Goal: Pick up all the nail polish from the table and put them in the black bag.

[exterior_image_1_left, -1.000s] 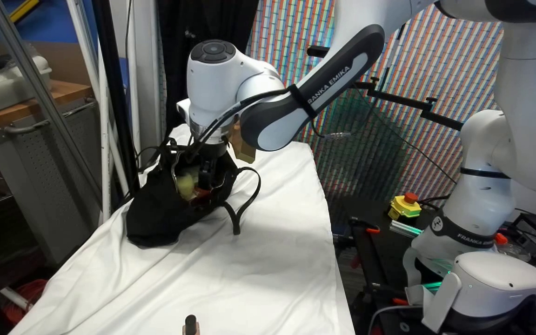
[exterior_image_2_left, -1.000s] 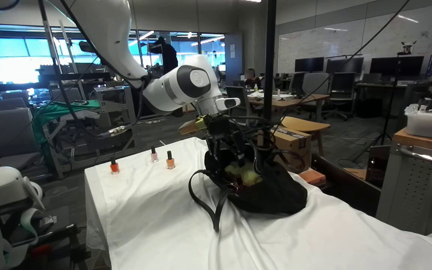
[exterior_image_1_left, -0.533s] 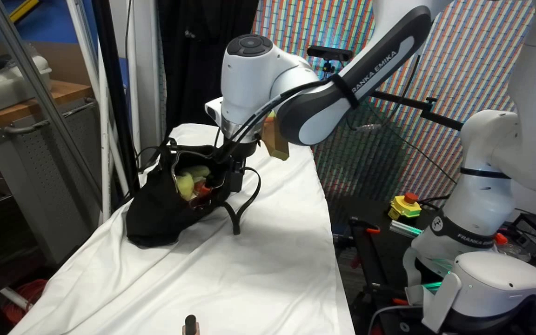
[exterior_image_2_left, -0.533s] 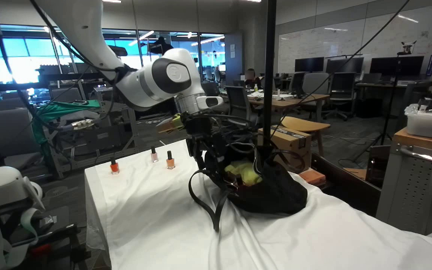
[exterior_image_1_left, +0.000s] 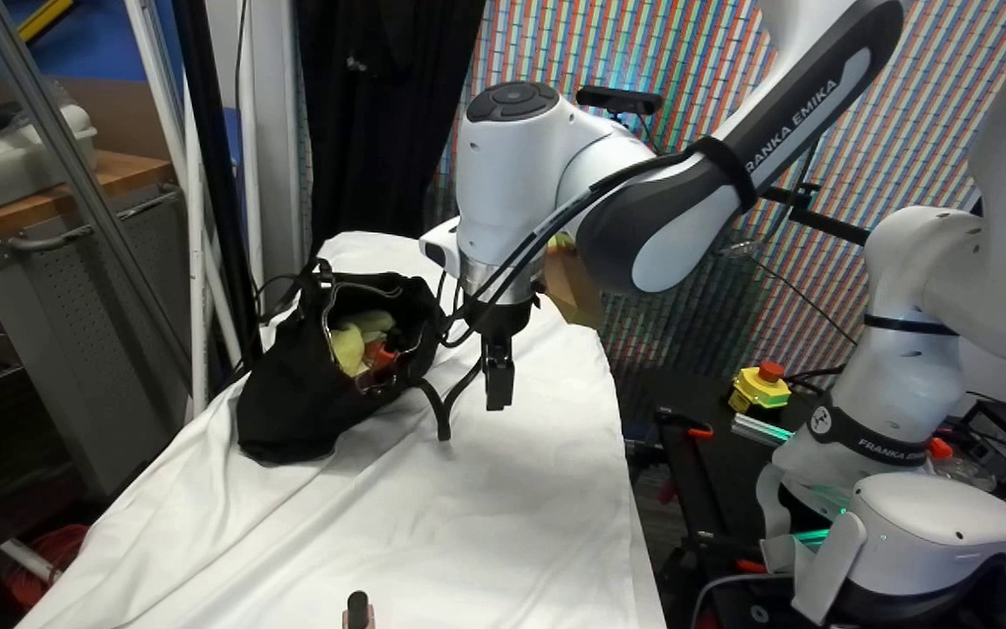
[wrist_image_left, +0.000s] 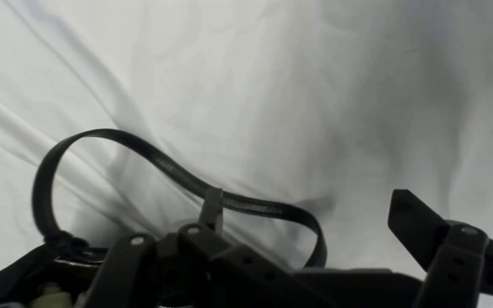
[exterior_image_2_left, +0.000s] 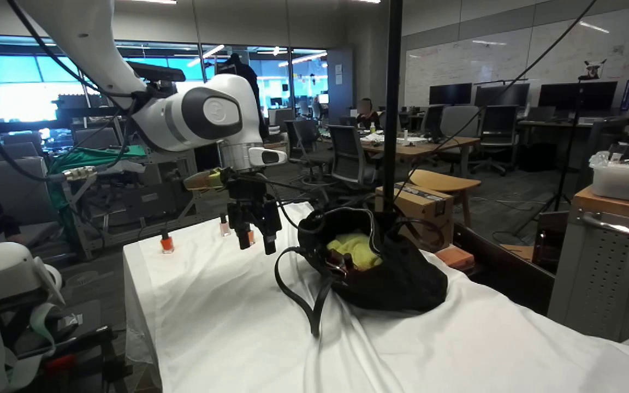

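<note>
In an exterior view three small nail polish bottles stand on the table [exterior_image_2_left: 211,305]: a red-orange one [exterior_image_2_left: 167,244], a pink one [exterior_image_2_left: 224,226] and an orange one [exterior_image_2_left: 252,237], partly covered by my gripper [exterior_image_2_left: 258,243]. Elsewhere a black-capped bottle [exterior_image_1_left: 359,611] is cut off by the bottom edge; whether it is one of those three, I cannot tell. The black bag [exterior_image_1_left: 302,402] slouches with its mouth facing my gripper [exterior_image_1_left: 499,397], yellow-green contents [exterior_image_2_left: 361,251] inside. In the wrist view my gripper [wrist_image_left: 308,207] hangs open over white cloth, holding nothing.
The bag's loop handle [wrist_image_left: 122,139] arches beneath one finger in the wrist view. A black pole [exterior_image_2_left: 393,109] and a cardboard box [exterior_image_2_left: 421,213] stand behind the bag. A white headset [exterior_image_1_left: 931,550] lies beside the table.
From inside the bag's mouth, my open gripper has come out to the bag's side, rightward in an exterior view. The bag and bottles have stayed put.
</note>
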You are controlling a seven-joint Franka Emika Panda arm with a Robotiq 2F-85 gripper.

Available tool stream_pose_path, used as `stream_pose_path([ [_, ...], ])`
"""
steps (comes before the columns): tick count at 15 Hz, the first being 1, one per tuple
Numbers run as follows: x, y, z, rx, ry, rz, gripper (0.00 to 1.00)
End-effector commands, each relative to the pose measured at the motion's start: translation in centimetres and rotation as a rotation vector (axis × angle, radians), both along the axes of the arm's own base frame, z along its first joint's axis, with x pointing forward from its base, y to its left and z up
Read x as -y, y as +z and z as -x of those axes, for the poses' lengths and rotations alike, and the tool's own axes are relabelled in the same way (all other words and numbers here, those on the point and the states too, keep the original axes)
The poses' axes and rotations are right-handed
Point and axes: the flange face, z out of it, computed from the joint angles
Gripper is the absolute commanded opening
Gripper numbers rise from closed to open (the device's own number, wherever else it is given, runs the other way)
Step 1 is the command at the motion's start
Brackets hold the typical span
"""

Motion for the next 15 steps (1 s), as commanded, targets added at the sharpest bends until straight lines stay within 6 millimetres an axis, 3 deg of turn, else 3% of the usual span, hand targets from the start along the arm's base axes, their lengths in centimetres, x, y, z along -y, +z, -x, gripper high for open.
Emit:
stream_pose_path([
  [1, -2.7, -0.5, 1.6, -0.079, 0.046, -0.049, 1.00],
  [9, -11.2, -2.6, 2.8, -0.185, 0.191, -0.139, 1.00],
  [15, -15.6, -3.5, 0.9, -0.155, 0.255, -0.145, 1.00],
])
